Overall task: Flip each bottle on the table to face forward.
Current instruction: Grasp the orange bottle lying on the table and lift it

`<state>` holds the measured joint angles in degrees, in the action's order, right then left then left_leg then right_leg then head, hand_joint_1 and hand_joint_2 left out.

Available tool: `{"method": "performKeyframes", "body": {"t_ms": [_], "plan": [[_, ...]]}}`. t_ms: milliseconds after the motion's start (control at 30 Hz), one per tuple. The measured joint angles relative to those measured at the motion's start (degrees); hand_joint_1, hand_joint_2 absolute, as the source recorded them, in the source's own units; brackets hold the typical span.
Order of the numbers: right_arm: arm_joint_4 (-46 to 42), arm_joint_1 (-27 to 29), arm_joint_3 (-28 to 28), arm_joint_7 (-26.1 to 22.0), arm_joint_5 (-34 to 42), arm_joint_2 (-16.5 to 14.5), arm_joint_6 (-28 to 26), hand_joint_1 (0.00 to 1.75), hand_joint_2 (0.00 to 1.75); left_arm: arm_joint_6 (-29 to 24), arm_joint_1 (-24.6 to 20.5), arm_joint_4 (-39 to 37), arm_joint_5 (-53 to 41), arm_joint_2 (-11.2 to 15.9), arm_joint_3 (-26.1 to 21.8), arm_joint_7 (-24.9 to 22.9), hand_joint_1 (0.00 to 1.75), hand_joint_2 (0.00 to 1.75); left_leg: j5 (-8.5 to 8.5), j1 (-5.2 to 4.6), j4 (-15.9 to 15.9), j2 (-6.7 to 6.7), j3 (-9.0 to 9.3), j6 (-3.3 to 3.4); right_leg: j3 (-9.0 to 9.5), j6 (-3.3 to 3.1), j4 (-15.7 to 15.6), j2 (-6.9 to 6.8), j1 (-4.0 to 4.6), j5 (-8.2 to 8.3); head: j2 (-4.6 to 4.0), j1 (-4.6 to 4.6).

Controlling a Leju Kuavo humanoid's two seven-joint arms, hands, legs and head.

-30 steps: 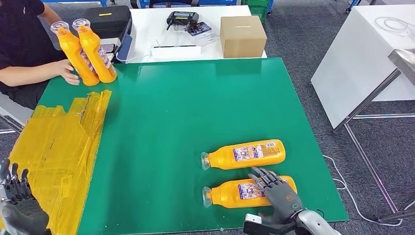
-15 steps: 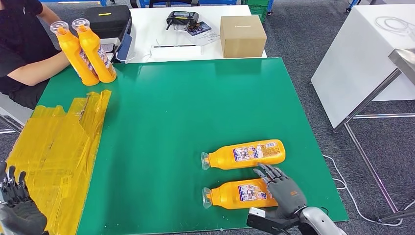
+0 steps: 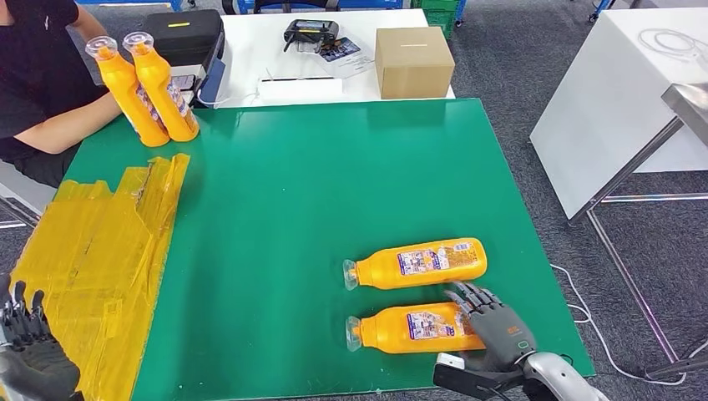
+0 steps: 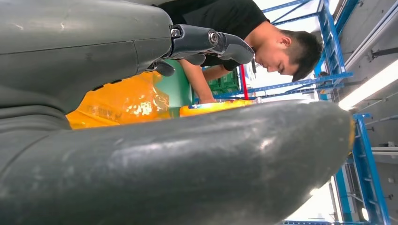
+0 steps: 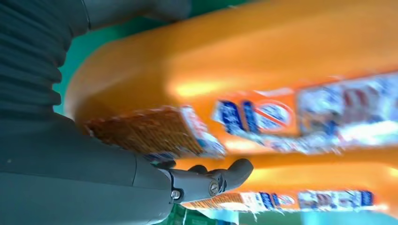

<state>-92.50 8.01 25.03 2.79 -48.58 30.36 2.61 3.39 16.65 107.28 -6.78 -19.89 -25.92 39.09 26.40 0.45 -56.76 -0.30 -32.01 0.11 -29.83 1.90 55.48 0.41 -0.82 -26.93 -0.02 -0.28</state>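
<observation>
Green counter (image 3: 334, 184), seen from the head view, with a sheet of crumpled yellow tape (image 3: 100, 251) covering its left part. A white table (image 3: 317, 50) stands behind it and carries a cardboard box (image 3: 413, 61), a black case (image 3: 179, 33) and a black controller (image 3: 311, 33). A person (image 3: 42, 83) in a black shirt sits at the far left corner, one forearm reaching toward two upright bottles (image 3: 146, 83), orange, which stand side by side touching each other, caps up.

Two more orange bottles lie on their sides near the front right edge, both with caps pointing left and printed labels facing up: the far lying bottle (image 3: 416, 263) and, just beside it toward the robot, the near lying bottle (image 3: 413, 327). The two are parallel and slightly apart.

Right hand (image 3: 494, 327): fingers spread and extended, lying at the base end of the near lying bottle; the right wrist view shows that bottle's label close against the fingers (image 5: 225, 176), with no grip closed around it.

Left hand (image 3: 29, 355): at the front left corner over the yellow tape, fingers apart and pointing up, holding nothing.
</observation>
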Motion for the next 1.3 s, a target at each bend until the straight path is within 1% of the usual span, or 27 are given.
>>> {"method": "performKeyframes", "body": {"t_ms": [167, 367, 500, 633, 700, 800, 867, 933, 1000, 1067, 1133, 1200, 1300], "plan": [[0.00, 0.07, 0.43, 1.11, 1.59, 2.42, 1.21, 1.75, 1.75, 0.30, -0.60, -0.66, 0.01, 0.00, -0.12, -0.11, 0.00, 0.00, 0.01, 0.00, -0.01, -0.02, 0.05, 0.01, 0.04, 0.00, -0.01, -0.02, 0.00, 0.00, 0.00, -0.01], [-0.01, -0.10, 2.47, 2.89, 4.37, 5.94, 1.57, 1.75, 1.75, 0.91, -1.23, -1.37, 0.29, 0.01, -0.11, -0.62, 0.00, 0.00, 0.02, 0.00, -0.01, -0.03, 0.07, 0.03, 0.06, 0.00, -0.01, -0.02, 0.00, 0.00, 0.00, 0.00], [-0.04, -0.35, 3.82, 3.62, 5.55, 7.59, 1.72, 1.75, 1.75, 0.93, -1.65, -1.79, 0.49, 0.07, 0.01, -1.02, 0.00, 0.00, 0.06, 0.00, -0.01, -0.03, 0.17, 0.07, 0.00, 0.01, -0.05, -0.02, 0.00, -0.01, 0.00, -0.01], [0.06, -0.68, 4.79, 3.59, 6.73, 8.37, 1.68, 1.75, 1.75, 1.02, -1.99, -2.33, 1.21, 0.18, 0.15, -1.42, 0.00, 0.00, 0.22, 0.00, 0.00, -0.02, 0.49, 0.19, -0.03, 0.16, -0.11, -0.02, 0.00, -0.14, 0.00, 0.00], [0.70, -1.19, 5.16, 2.07, 9.03, 8.14, 1.49, 1.75, 1.75, 1.51, -2.01, -2.63, 2.39, 0.39, 0.44, -2.24, 0.00, 0.00, 0.26, 0.00, 0.00, 0.01, 0.55, 0.21, 0.06, 0.17, -0.12, 0.00, 0.01, -0.15, 0.00, 0.01], [2.28, -2.17, 5.55, -0.81, 12.29, 6.92, 1.16, 1.75, 1.75, 2.43, -2.09, -3.26, 4.11, 0.85, 1.06, -3.25, 0.00, 0.00, 0.26, 0.02, 0.01, 0.19, 0.62, 0.20, 0.52, 0.18, -0.11, 0.17, 0.03, -0.10, 0.00, 0.02], [3.27, -2.90, 5.51, -3.61, 14.45, 5.47, 0.43, 1.75, 1.75, 3.34, -2.14, -3.59, 5.57, 1.06, 1.30, -4.10, 0.00, 0.00, 0.27, 0.03, 0.01, 0.37, 0.76, 0.19, 0.72, 0.18, -0.11, 0.36, 0.06, -0.08, 0.00, 0.02], [4.50, -3.64, 4.77, -8.36, 17.60, 2.47, -0.46, 1.75, 1.75, 5.18, -2.09, -3.77, 8.10, 1.21, 1.50, -5.98, 0.00, 0.00, 0.28, 0.07, 0.03, 0.45, 0.83, 0.18, 0.79, 0.17, -0.11, 0.45, 0.10, -0.08, 0.00, 0.03], [5.66, -4.40, 3.57, -12.91, 20.36, -2.86, -0.75, 1.75, 1.75, 7.99, -1.89, -3.81, 11.28, 1.27, 1.66, -8.79, 0.00, 0.00, 0.26, 0.12, 0.03, 0.45, 0.80, 0.15, 0.77, 0.16, -0.10, 0.46, 0.16, -0.07, 0.00, 0.00], [6.29, -5.31, 2.77, -15.65, 22.26, -9.10, -0.77, 1.75, 1.75, 10.66, -1.57, -3.69, 14.00, 1.27, 2.11, -11.34, 0.00, 0.00, 0.20, 0.16, 0.03, 0.36, 0.74, 0.08, 0.69, 0.14, -0.05, 0.39, 0.17, -0.07, 0.00, -0.04], [6.60, -6.53, 2.36, -16.51, 23.18, -13.87, -0.77, 1.75, 1.75, 11.96, -1.15, -3.51, 15.23, 1.27, 2.69, -12.66, 0.00, 0.00, 0.14, 0.19, 0.03, 0.22, 0.69, 0.02, 0.64, 0.13, 0.00, 0.27, 0.19, -0.10, 0.00, -0.03], [6.88, -7.73, 1.75, -16.63, 23.55, -16.99, -0.76, 1.75, 1.75, 12.25, -0.78, -3.42, 15.62, 1.27, 3.00, -13.19, 0.00, 0.00, 0.13, 0.20, 0.03, 0.13, 0.63, 0.01, 0.62, 0.13, 0.03, 0.19, 0.19, -0.12, 0.00, -0.01], [7.15, -8.35, 0.89, -16.96, 23.97, -19.78, -0.61, 1.75, 1.75, 12.32, -0.53, -3.28, 15.80, 1.27, 3.29, -13.53, 0.00, 1.31, 0.14, 0.18, 0.03, 0.08, 0.47, 0.01, 0.57, 0.14, 0.03, 0.12, 0.14, -0.13, 0.00, 0.01]]}}
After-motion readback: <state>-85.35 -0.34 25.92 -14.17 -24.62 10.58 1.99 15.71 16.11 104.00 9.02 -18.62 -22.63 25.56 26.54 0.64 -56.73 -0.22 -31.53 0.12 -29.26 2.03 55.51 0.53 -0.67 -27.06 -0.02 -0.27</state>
